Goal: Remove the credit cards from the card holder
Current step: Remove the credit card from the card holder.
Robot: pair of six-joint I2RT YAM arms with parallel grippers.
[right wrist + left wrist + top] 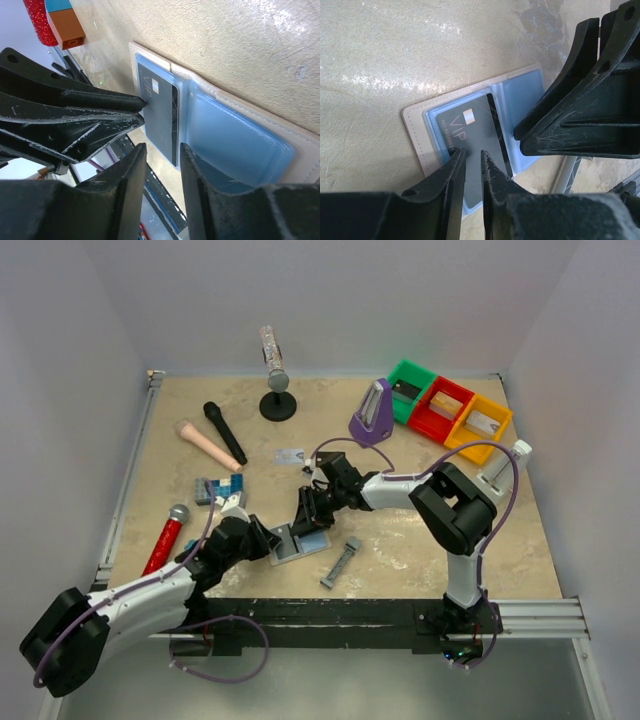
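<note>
The card holder (312,542) lies open and flat near the table's front edge, its pale blue pockets (235,135) facing up inside a tan rim (415,125). A dark grey credit card (475,130) printed "VIP" lies within one pocket (160,115). My left gripper (471,155) hovers over that card's end, jaws a narrow gap apart, the card flat beneath them. My right gripper (162,150) stands open at the holder's front edge, nothing between its fingers. In the top view both the left gripper (272,540) and the right gripper (308,512) crowd the holder. A silver-grey credit card (290,455) lies alone on the table behind.
A narrow grey metal bar (342,562) lies right of the holder. Blue toy bricks (215,488), a red microphone (165,538), a pink one (208,445) and a black one (225,432) sit to the left. Green, red and yellow bins (445,410) stand at the back right.
</note>
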